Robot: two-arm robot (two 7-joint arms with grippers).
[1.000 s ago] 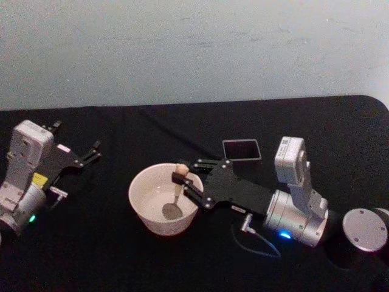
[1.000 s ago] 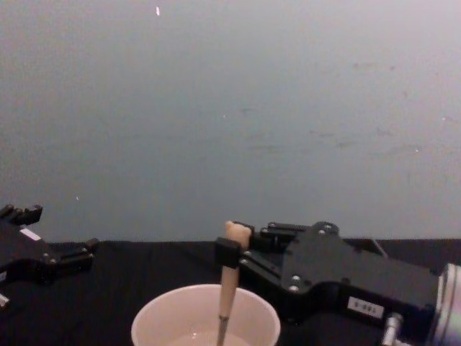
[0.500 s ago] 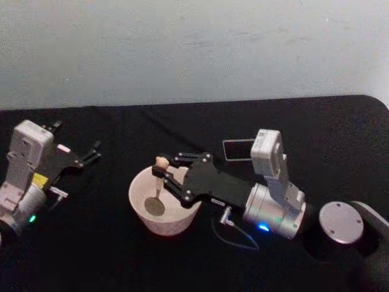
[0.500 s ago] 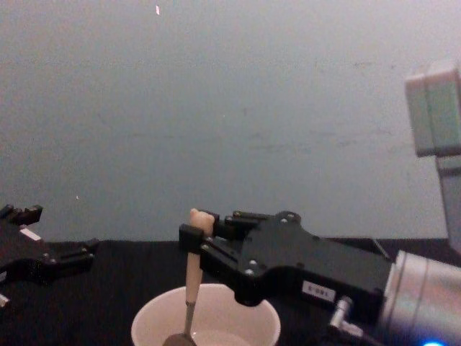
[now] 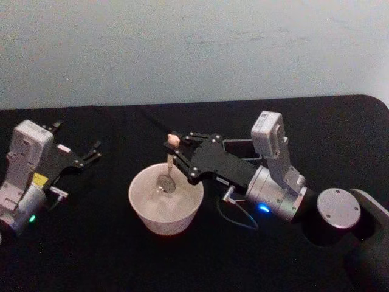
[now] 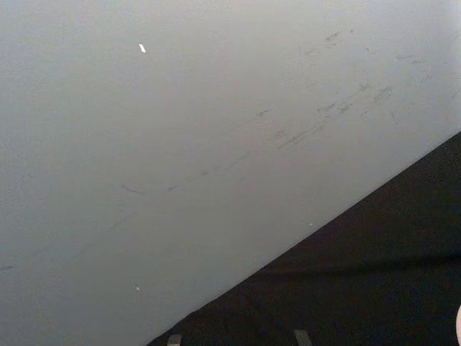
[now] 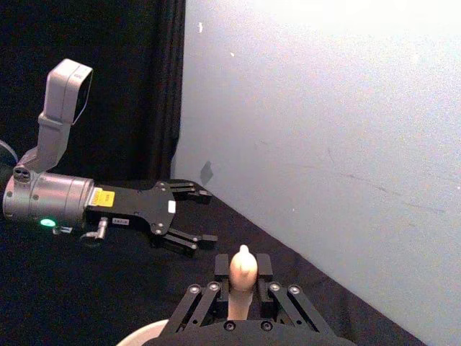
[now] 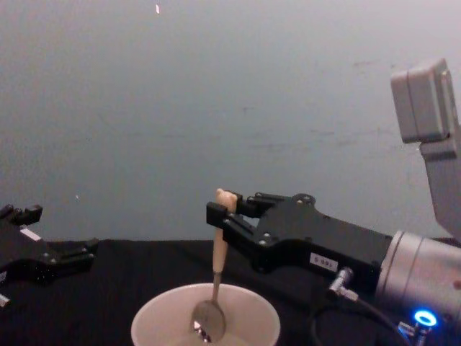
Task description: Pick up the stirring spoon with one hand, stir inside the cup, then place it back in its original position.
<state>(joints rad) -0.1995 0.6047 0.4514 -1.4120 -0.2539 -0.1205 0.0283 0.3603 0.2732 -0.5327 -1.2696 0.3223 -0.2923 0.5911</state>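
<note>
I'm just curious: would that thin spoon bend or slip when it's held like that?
Probably stiff: the spoon hangs straight from the right pincer into the cup. Likely light, being so slim. It might swivel, since it is pinched only near its knobbed top.

A black tabletop (image 5: 109, 255) is stretching across the foreground, its far edge meeting a pale grey-blue wall (image 5: 182, 48) that is rising behind it. Faint dark scuff marks (image 6: 310, 131) are streaking the wall, and a small white fleck (image 8: 158, 9) is showing high on it.
</note>
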